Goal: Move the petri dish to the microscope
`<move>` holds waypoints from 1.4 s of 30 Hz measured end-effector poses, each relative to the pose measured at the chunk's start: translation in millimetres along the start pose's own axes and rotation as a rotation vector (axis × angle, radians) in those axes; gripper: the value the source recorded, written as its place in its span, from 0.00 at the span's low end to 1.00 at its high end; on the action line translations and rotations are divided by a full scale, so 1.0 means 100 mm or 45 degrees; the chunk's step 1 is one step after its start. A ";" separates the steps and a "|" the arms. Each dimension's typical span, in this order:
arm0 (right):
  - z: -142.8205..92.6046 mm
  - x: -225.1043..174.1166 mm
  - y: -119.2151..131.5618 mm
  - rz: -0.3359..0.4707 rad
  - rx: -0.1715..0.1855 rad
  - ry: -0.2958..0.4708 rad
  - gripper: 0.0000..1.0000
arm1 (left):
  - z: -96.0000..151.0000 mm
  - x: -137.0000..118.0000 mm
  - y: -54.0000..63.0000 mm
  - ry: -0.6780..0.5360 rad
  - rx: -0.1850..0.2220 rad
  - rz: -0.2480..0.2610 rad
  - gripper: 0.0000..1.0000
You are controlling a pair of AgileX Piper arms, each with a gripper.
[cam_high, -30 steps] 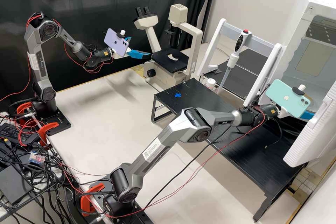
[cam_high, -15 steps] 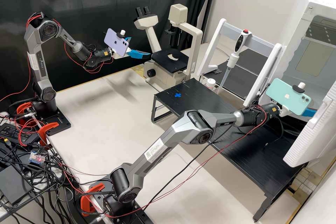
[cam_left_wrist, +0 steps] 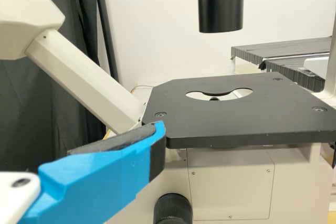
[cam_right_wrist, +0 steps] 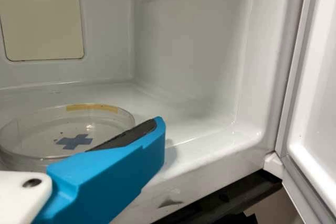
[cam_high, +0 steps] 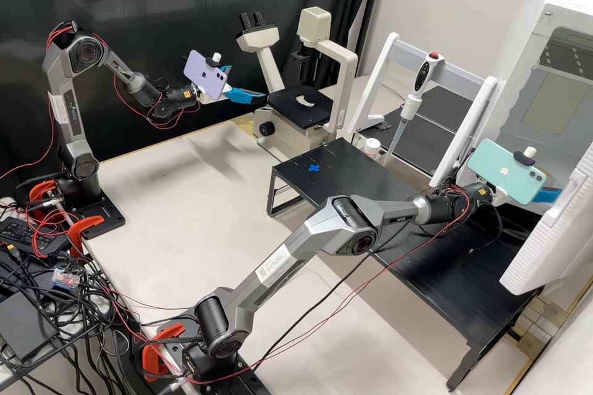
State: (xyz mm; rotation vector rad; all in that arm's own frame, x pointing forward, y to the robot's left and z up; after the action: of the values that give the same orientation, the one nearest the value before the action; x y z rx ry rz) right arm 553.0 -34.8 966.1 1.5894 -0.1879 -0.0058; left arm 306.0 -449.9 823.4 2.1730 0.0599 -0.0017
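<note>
High view: the left gripper (cam_high: 248, 82) hung near the microscope (cam_high: 293, 123), parted and empty. Left wrist view: the stage (cam_left_wrist: 231, 119) lay ahead. Right wrist view: the right gripper (cam_right_wrist: 147, 148), spread and gripping nothing, lined up, apparently for pickup, by the petri dish (cam_right_wrist: 55, 128) inside the white chamber (cam_right_wrist: 194, 66); straddling its rim came next.

The right pincer (cam_high: 546, 195) partly hides the petri dish (cam_right_wrist: 47, 129) in its wrist view; the left wrist view crops the microscope (cam_left_wrist: 231, 182).

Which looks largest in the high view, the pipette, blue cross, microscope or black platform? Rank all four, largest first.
1. Black platform
2. Microscope
3. Pipette
4. Blue cross
</note>
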 end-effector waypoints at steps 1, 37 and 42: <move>0.00 0.00 0.00 0.000 0.000 0.000 0.00 | 0.00 0.00 0.00 0.000 0.000 0.000 1.00; 0.18 -0.19 0.08 -0.012 0.037 0.017 0.00 | 0.00 0.00 0.00 0.000 0.000 0.000 1.00; 0.25 -0.39 0.17 -0.015 0.046 0.022 0.00 | 0.00 0.00 0.00 0.000 0.000 0.000 1.00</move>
State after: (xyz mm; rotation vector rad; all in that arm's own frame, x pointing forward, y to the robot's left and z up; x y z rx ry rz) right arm 509.2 -54.8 977.6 1.6259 -0.1660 0.0025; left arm 306.0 -449.9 823.4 2.1730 0.0599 -0.0017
